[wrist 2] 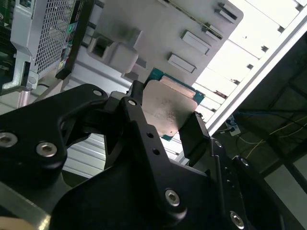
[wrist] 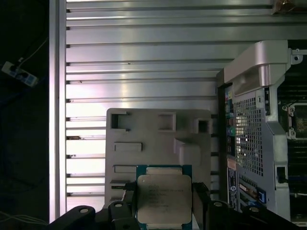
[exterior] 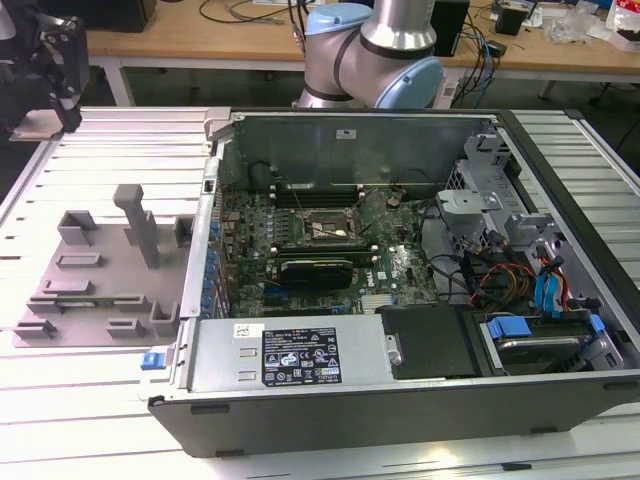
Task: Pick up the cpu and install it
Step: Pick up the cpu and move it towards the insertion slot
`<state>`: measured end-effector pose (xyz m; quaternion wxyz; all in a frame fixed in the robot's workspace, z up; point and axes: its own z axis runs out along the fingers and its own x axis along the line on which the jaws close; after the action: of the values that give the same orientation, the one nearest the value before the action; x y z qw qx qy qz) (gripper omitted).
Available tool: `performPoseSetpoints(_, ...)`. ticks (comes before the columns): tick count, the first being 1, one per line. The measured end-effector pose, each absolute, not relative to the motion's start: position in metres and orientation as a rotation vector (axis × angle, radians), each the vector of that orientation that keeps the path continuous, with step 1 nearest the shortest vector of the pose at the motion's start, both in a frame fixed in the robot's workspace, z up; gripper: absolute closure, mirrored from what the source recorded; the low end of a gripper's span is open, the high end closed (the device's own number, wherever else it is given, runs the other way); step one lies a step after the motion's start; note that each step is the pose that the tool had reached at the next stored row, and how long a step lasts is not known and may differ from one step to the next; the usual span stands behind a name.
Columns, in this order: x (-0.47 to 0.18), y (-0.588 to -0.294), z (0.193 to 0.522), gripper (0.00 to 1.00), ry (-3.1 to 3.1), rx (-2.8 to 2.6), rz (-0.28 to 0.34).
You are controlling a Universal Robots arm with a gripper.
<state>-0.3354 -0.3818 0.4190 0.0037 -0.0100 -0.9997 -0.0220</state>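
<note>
Noted the gripper [wrist 2: 165, 111] clamped shut on the cpu [wrist 2: 169, 106], one black finger [wrist 2: 135, 103] pressed against each of two opposite edges, silver top turned toward the camera in both wrist views. Logged faint lines of print on that silver top in the first wrist view, too fine to make out. Saw a thin teal border round the metal lid. Saw the cpu held above the grey tray [wrist: 158, 139], which lies flat on the slatted aluminium table [wrist: 144, 48] with its raised blocks and pockets showing. Found the open computer case [exterior: 400, 410] just beside the tray, toward the exterior view's right, its perforated metal wall [wrist: 247, 134] visible in the first wrist view. Spotted the black socket frame [exterior: 325, 230] on the green board inside the case, well apart from the tray. Marked a large black and white label [exterior: 300, 357] on the grey box at the case's near side, crowded with small print and symbols, and a small white sticker [exterior: 345, 132] on the far inner wall, neither one legible. Logged the robot arm [exterior: 375, 50] rising behind the case
</note>
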Motion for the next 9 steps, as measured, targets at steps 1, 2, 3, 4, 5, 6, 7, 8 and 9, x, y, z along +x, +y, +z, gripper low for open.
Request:
performPoseSetpoints(1,-0.334,-0.382,0.419,0.45,-3.133,-0.031,-0.069)
performPoseSetpoints(2,-0.331,-0.382,0.419,0.45,-3.133,-0.031,-0.069)
performPoseSetpoints(3,-0.328,-0.382,0.419,0.45,-3.133,-0.031,-0.069)
performPoseSetpoints(4,-0.325,-0.382,0.419,0.45,-3.133,-0.031,-0.069)
performPoseSetpoints(5,-0.322,-0.382,0.419,0.45,-3.133,-0.031,-0.069)
performPoseSetpoints(6,-0.319,-0.382,0.419,0.45,-3.133,-0.031,-0.069)
performPoseSetpoints(7,-0.316,-0.382,0.419,0.45,-3.133,-0.031,-0.069)
performPoseSetpoints(8,-0.313,-0.382,0.419,0.45,-3.133,-0.031,-0.069)
performPoseSetpoints(9,-0.31,-0.382,0.419,0.45,-3.133,-0.031,-0.069)
